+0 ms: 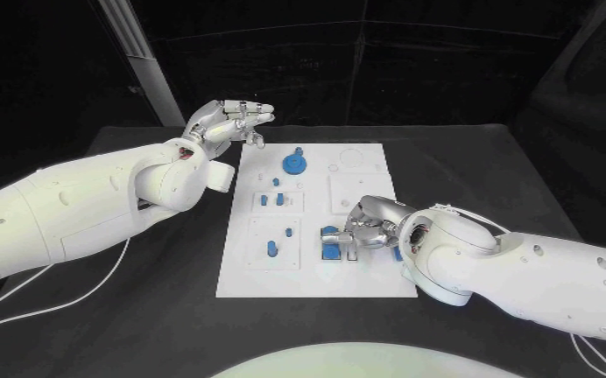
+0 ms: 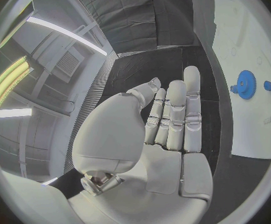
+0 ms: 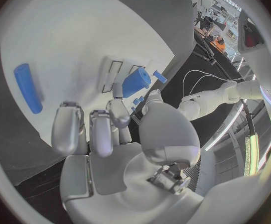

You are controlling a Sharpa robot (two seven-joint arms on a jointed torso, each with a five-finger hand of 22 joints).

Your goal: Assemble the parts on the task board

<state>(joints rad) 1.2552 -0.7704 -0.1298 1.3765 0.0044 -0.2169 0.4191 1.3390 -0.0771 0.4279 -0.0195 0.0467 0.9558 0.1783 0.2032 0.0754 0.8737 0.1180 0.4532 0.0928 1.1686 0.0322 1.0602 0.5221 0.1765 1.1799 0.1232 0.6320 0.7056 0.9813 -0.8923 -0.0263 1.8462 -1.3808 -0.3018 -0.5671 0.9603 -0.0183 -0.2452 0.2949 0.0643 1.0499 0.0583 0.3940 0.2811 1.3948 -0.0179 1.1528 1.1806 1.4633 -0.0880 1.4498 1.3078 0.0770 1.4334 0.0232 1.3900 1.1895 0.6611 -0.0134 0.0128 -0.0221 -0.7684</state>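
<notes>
The white task board [image 1: 253,277] lies in the middle of the black table. A blue gear [image 1: 294,164] stands near its far edge, and small blue parts [image 1: 278,199] sit in recesses on its left half. My right hand [image 1: 363,227] hovers low over the board's near right part, fingers curled toward a blue block [image 1: 334,250]. The right wrist view shows its fingertips [image 3: 115,107] just short of a blue tapered part [image 3: 136,81], nothing pinched; a blue bar [image 3: 27,87] lies aside. My left hand [image 1: 235,122] is raised past the board's far left corner, fingers [image 2: 176,112] straight and empty.
The left wrist view shows the blue gear [image 2: 244,90] and a small blue peg [image 2: 268,85] on the board [image 2: 247,45] beside that hand. Bare black table [image 1: 151,317] surrounds the board. A slanted pale pole [image 1: 133,37] stands behind the table's far left.
</notes>
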